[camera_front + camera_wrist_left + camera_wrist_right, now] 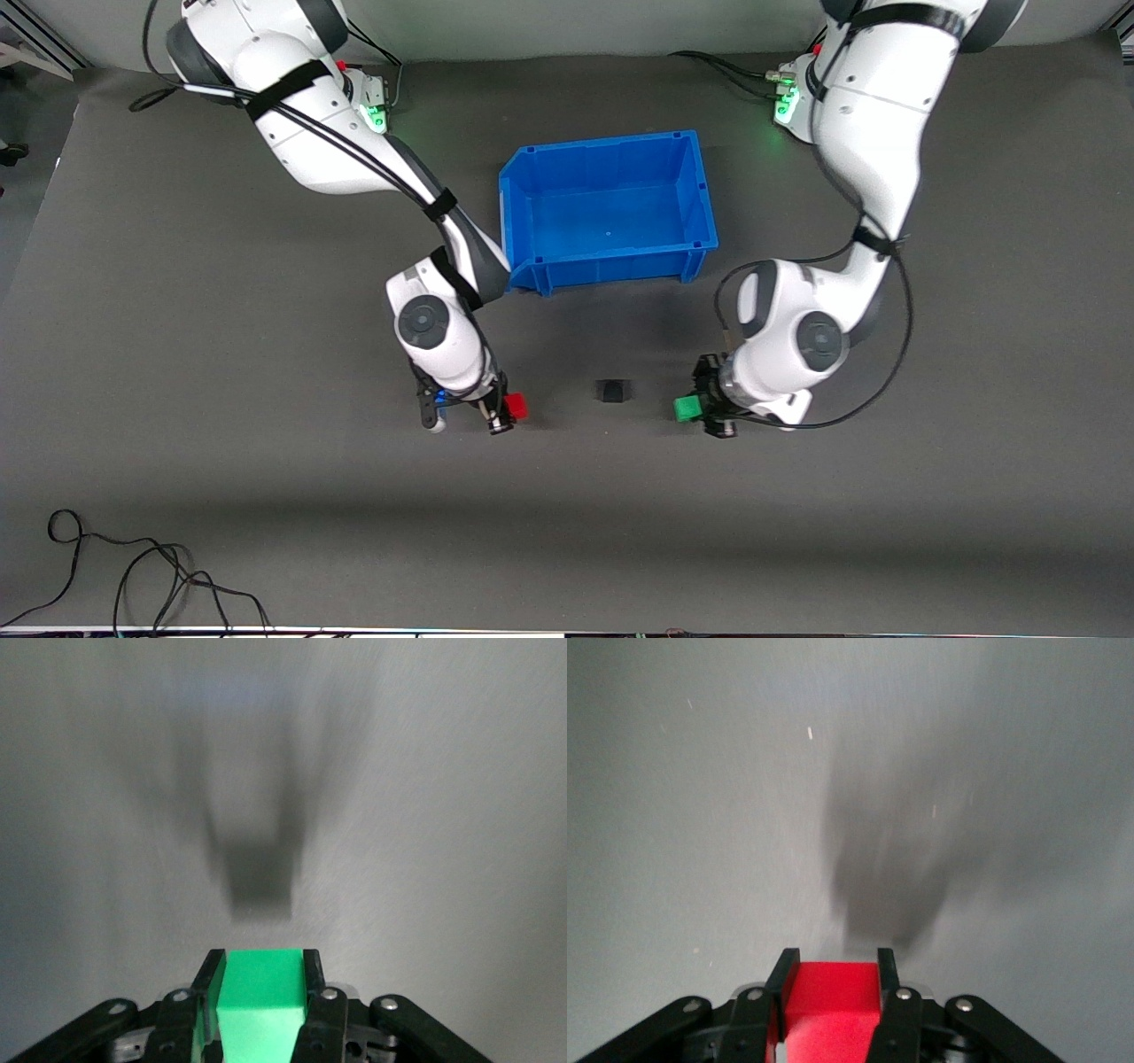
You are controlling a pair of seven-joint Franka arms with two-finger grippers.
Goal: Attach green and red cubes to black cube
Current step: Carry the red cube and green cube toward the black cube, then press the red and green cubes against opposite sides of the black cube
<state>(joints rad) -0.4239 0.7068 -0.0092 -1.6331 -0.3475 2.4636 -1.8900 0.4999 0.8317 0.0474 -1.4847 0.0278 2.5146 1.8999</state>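
Holding the red cube (516,407), the right tool (503,409) faces the black cube (612,390) from the right arm's end of the bench (177,496). The left tool (702,409) clamps the green cube (687,408) from the left arm's end. The black cube lies directly between them, nearer the left tool.

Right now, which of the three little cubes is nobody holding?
The black cube. It sits alone on the table between the two arms, while the green cube is gripped in the left gripper and the red cube in the right gripper.

2 white arms (873,115), dark grey joint caps, black cables strapped on, green base lights.
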